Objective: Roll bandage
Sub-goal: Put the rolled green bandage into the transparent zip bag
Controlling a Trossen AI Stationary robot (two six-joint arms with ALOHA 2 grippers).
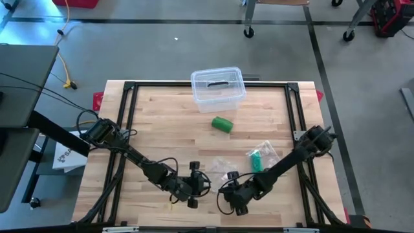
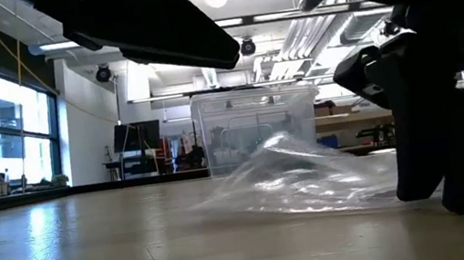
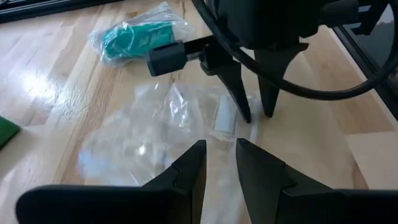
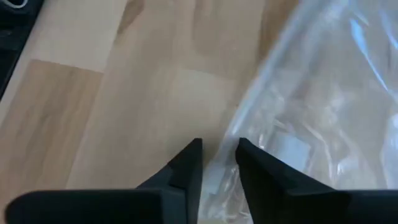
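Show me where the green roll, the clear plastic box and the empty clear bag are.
green roll (image 1: 222, 124), high view, middle of its top.
clear plastic box (image 1: 218, 88), high view, its floor.
empty clear bag (image 3: 143, 134), left wrist view, crinkled middle.

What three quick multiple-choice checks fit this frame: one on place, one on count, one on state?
1. Where is the clear plastic bin?
A. far edge of the table
B. between the grippers
C. on the floor

2. How many green bandage items are there?
A. one
B. two
C. four

3. What is the state of the empty clear bag?
A. inside the bin
B. crumpled flat on the wood
C. lifted off the table

Answers: 1 A, it sits at the table's far edge. 2 B, a bare green roll and a bagged green roll. 3 B, it lies between the left gripper and right gripper.
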